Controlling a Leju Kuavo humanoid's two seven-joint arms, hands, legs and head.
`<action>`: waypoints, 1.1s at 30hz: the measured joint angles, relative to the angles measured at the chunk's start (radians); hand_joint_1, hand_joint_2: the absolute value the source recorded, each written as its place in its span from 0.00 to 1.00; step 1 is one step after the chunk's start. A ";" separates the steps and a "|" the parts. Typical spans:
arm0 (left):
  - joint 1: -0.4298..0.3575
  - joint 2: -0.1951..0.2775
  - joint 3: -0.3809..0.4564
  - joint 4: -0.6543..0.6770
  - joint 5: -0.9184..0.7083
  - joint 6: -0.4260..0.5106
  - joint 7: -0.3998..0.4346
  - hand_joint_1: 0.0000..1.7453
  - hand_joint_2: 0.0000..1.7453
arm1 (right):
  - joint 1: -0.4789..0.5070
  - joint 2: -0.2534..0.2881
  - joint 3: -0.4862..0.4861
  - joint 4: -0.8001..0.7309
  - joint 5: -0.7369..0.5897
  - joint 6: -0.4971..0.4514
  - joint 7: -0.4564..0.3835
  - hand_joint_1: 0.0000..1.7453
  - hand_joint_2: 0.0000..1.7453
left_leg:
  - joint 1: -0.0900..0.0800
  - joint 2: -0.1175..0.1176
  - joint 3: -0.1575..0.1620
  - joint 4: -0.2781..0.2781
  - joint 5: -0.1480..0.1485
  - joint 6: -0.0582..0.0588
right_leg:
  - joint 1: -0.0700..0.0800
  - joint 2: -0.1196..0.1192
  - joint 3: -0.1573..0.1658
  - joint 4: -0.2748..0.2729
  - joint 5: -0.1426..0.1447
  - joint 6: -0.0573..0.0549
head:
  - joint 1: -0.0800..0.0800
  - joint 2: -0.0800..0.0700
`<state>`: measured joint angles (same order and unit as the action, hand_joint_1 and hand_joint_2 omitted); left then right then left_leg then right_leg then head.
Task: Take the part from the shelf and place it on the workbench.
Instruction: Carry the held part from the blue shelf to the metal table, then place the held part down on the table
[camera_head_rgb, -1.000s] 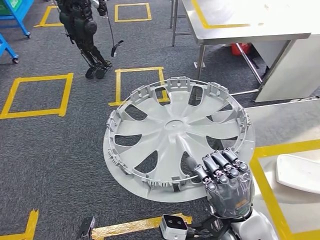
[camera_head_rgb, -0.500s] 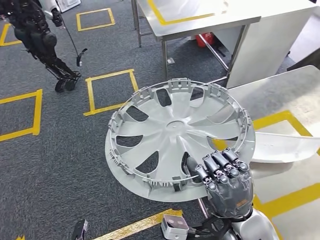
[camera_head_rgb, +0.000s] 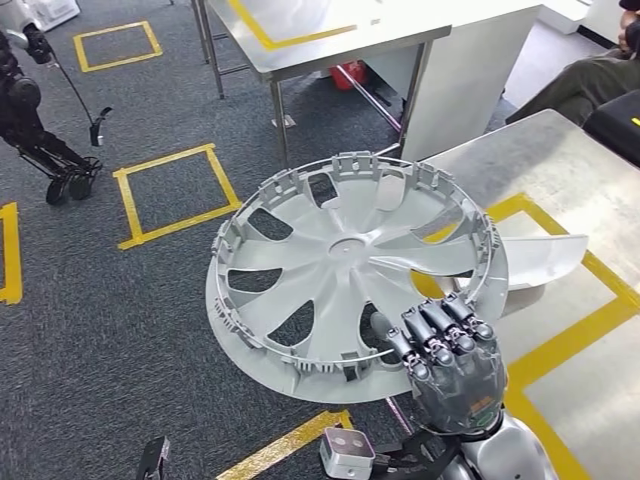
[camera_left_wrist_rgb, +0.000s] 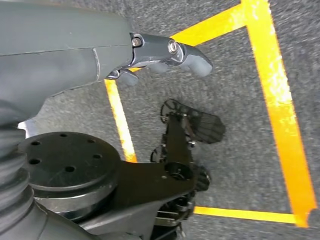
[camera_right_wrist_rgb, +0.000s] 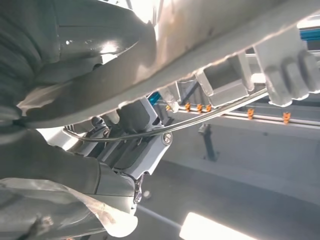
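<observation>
The part is a large silver wheel cover (camera_head_rgb: 351, 270) with curved spokes and a clipped rim, held roughly level in front of me in the head view. My right hand (camera_head_rgb: 453, 365) grips its near right rim, dark fingers curled over the edge. The right wrist view shows that rim (camera_right_wrist_rgb: 211, 45) from close below, with the fingers (camera_right_wrist_rgb: 128, 145) wrapped over it. The steel workbench (camera_head_rgb: 558, 170) with yellow tape lines lies to the right, partly under the cover's far right edge. My left hand (camera_left_wrist_rgb: 166, 52) hangs over the carpet, fingers straight, holding nothing.
A white flat part (camera_head_rgb: 547, 258) lies on the workbench inside the tape. Another steel table (camera_head_rgb: 340, 35) stands ahead. A second dark robot (camera_head_rgb: 34, 120) stands at the far left. A seated person's legs (camera_head_rgb: 589, 85) are beyond the workbench. Yellow squares mark the grey carpet.
The camera has turned to the right: floor squares, the far table and the other robot slid left, and more of the workbench came into view. The wheel cover stays in my right hand.
</observation>
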<state>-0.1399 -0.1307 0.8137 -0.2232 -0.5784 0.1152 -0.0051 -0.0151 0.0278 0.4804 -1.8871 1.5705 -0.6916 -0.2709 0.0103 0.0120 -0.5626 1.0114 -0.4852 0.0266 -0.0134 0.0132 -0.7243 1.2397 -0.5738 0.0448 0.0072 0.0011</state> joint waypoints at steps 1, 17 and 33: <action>0.003 0.001 0.000 0.000 -0.002 0.000 0.002 0.00 1.00 | -0.003 0.000 0.002 0.006 0.000 0.000 0.001 1.00 1.00 | -0.002 0.015 -0.001 0.000 0.000 0.000 | 0.000 -0.005 -0.019 0.045 -0.013 0.001 | 0.000 0.000; 0.003 0.003 -0.029 0.000 -0.063 0.009 0.002 0.00 1.00 | -0.017 0.000 0.016 0.038 0.000 0.000 0.032 1.00 1.00 | -0.005 -0.003 -0.113 0.284 -0.142 -0.039 | 0.011 0.022 0.136 -0.234 0.105 -0.055 | -0.010 0.000; -0.003 -0.001 -0.074 0.000 -0.101 0.015 0.006 0.00 1.00 | 0.001 -0.002 0.010 0.037 0.000 0.000 0.007 1.00 1.00 | -0.005 0.033 -0.005 0.007 -0.006 0.008 | 0.003 -0.008 -0.026 0.046 0.007 -0.002 | 0.003 0.000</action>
<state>-0.1427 -0.1314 0.7395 -0.2235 -0.6795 0.1300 0.0007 -0.0137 0.0261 0.4908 -1.8499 1.5705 -0.6916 -0.2640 0.0054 0.0451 -0.5673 1.0188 -0.4911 0.0345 -0.0102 0.0049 -0.7501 1.2857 -0.5667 0.0429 0.0102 0.0011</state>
